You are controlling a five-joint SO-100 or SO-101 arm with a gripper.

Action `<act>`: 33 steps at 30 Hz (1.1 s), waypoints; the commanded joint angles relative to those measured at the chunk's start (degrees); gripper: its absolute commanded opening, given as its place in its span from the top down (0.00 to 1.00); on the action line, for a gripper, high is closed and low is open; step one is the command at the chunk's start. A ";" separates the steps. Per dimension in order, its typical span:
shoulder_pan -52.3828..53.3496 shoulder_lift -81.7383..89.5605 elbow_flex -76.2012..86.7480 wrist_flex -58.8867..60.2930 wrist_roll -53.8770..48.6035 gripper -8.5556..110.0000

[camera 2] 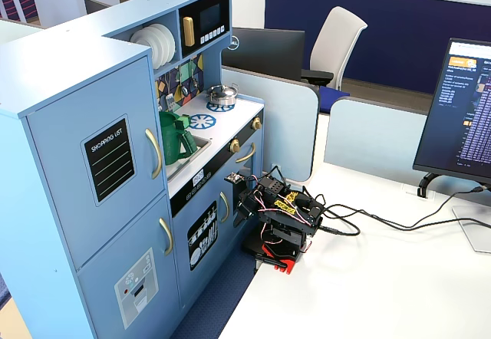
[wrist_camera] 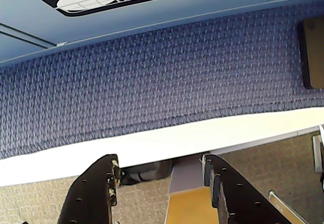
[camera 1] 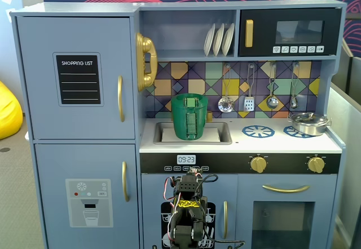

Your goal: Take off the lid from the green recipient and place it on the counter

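Task not begun: lid (camera 1: 189,97) sits on green recipient (camera 1: 189,119), centre frame; gripper (wrist_camera: 162,176) spread, empty, low.

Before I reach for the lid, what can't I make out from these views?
- Lid: a fixed view shows only its edge atop the green recipient; the handle is not visible.
- In the other fixed view, the recipient is small, its top unclear.
- Wrist view: floor, the kitchen's lower front and the open gripper; no counter.
- Gripper in the front fixed view: hidden by the folded arm.
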State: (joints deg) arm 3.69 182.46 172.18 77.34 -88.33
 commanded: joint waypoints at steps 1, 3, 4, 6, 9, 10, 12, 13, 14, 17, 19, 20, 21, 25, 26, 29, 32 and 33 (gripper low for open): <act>5.36 -0.35 -0.44 10.46 0.00 0.93; 5.36 -0.35 -0.44 10.46 0.00 0.93; 5.27 -0.35 -0.44 10.46 0.00 0.93; 5.27 -0.35 -0.44 10.46 0.00 0.93; 5.45 -0.35 -0.44 10.46 0.00 0.93; 5.45 -0.35 -0.44 10.46 -0.35 0.93; 5.36 -0.35 -0.44 10.37 -0.53 0.93; 5.27 -0.35 -0.53 9.32 -0.88 0.93; 5.27 -0.35 -0.97 8.00 -1.49 0.93; 5.54 -0.35 -5.45 1.32 0.62 0.93; 4.92 -0.70 -10.72 -3.60 -1.85 0.93; 4.39 -1.32 -13.62 -7.29 -1.58 0.93; 3.96 -2.02 -16.52 -12.04 -1.32 0.93; 3.08 -7.73 -29.27 -27.07 -2.81 0.93; 2.81 -9.67 -32.61 -29.79 -3.08 0.93; 1.93 -16.79 -43.33 -35.24 -3.43 0.91; 2.11 -23.64 -51.50 -39.64 -2.11 0.81; 2.20 -25.22 -53.26 -40.96 -2.02 0.78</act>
State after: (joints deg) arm 5.89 163.83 130.69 42.19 -90.62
